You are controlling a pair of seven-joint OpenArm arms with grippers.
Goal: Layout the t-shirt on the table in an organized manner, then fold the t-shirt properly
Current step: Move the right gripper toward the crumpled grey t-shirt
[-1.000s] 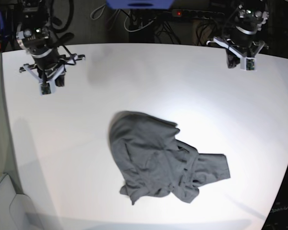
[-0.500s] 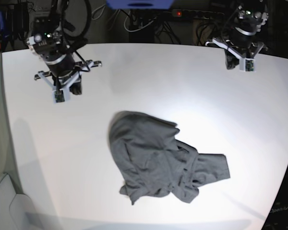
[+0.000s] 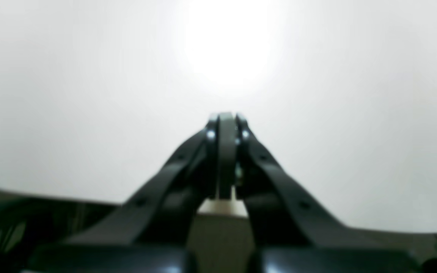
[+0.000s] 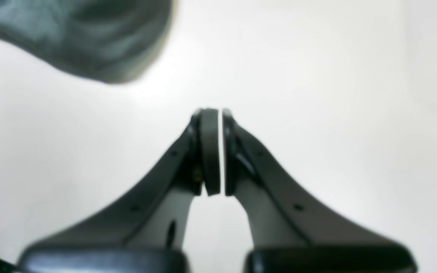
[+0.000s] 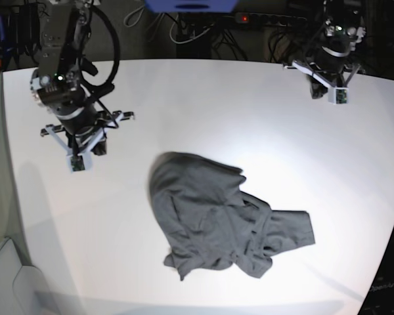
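Currently shirt [image 5: 223,223] lies crumpled on counter [image 5: 203,98], ahead-left of right gripper [image 4: 215,151]; both grippers closed, empty. Open right gripper, approach low, pinch one outer edge; left gripper [image 3: 225,151] well apart.

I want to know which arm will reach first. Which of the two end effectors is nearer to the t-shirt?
The right end effector, at the base view's left, is nearer the t-shirt; the left end effector hangs at the far table edge.

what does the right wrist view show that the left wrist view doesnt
Only the right wrist view shows the t-shirt, a crumpled grey edge at upper left, ahead of the shut right gripper. The left wrist view shows the table's edge with dark floor beyond, behind the shut left gripper. Both show bare white table, and neither gripper holds anything.
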